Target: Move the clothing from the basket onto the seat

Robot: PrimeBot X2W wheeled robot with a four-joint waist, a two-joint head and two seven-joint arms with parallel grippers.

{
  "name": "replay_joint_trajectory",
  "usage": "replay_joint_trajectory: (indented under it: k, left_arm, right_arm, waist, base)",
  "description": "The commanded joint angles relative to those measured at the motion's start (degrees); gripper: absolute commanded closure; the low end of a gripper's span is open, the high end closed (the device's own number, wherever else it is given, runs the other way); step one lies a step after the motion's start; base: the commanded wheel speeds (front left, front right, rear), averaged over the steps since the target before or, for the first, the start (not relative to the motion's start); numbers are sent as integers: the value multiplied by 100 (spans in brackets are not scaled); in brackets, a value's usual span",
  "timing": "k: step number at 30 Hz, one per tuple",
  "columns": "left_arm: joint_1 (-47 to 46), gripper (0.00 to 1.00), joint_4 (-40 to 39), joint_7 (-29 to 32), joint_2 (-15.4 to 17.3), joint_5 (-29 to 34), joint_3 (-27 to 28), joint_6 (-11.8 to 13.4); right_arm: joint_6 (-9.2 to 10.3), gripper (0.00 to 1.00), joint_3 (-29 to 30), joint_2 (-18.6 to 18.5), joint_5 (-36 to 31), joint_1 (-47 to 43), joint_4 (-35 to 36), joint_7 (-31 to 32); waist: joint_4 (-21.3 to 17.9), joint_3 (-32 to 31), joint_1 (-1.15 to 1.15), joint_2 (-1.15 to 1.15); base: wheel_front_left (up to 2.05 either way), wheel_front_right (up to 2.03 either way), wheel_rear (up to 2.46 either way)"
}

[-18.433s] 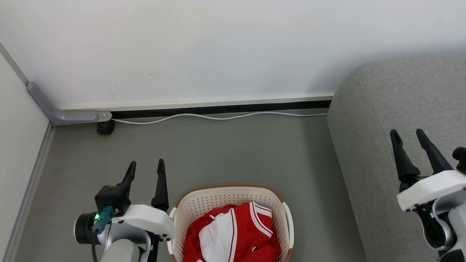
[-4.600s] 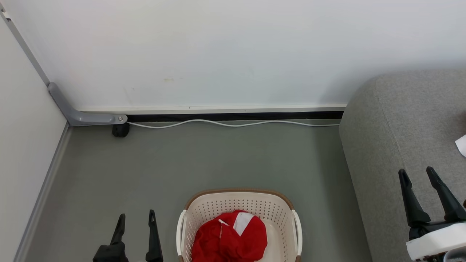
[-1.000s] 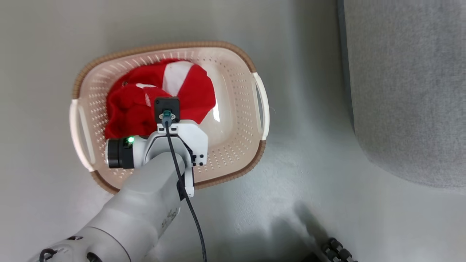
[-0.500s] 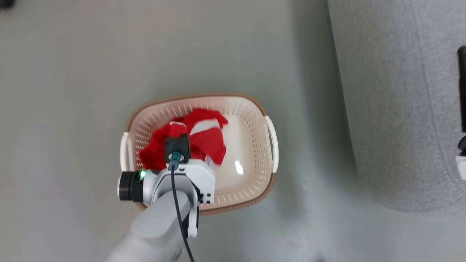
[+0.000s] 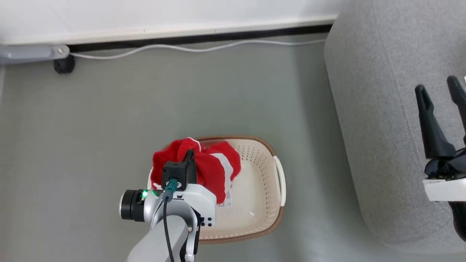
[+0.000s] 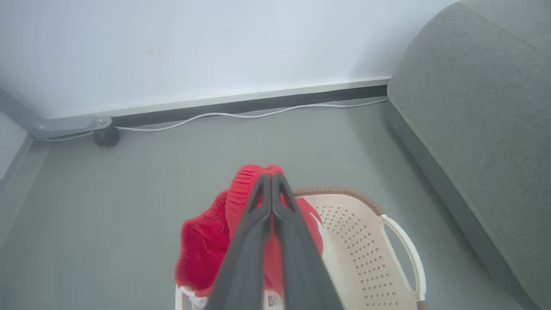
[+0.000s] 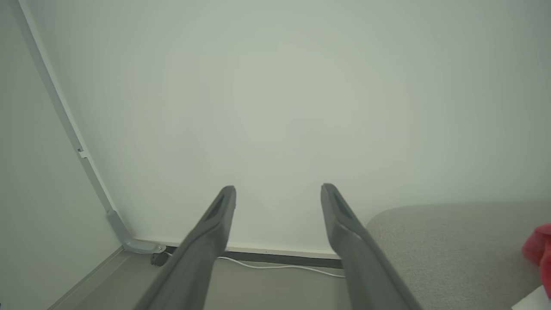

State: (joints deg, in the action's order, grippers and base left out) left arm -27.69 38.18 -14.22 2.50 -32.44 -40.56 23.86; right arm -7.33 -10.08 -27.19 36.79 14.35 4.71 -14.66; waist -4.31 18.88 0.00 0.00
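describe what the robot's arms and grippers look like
Each gripper has two long, dark, tapering fingers on a white housing. Behind the left gripper is a pale grey forearm, a black cylinder with a green light, and a small black box whose teal plug feeds a black cable. The right gripper has black parts under its housing.

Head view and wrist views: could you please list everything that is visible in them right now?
clothing: one bundle, red and white, held above the basket
red piece: one, on the seat, probably more clothing
basket: one, cream with brown rim, on the floor beside the seat
label: one, white, basket bottom
seat: one, grey, right side
cable: one, white, along the wall base
floor: grey-green
wall: white
left end effector: dark, shut on the clothing
right end effector: dark, open, over the seat
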Motion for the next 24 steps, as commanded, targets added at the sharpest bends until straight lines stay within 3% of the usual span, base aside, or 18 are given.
replay_joint_trajectory:
  k: [1,12,24]
  left_arm:
    - [53,100,-169,-77,38,108,220,-45]
    - [486,100,-1006,-77,38,1110,917,-664]
    - [375,100,-2059,-77,133,1707,1167,-1270]
  right_arm:
    - [-16,0,-76,-108,-64,-134,83,-34]
    - [-16,0,-214,310,-376,-435,-416,-34]
    - [-16,0,-313,658,-594,-549,-797,-34]
  waist:
    - [110,-253,0,0]
    - [380,-1011,0,0]
    - [418,-1456,0,0]
  base:
    - [0,0,0]
    - [0,0,0]
    - [0,0,0]
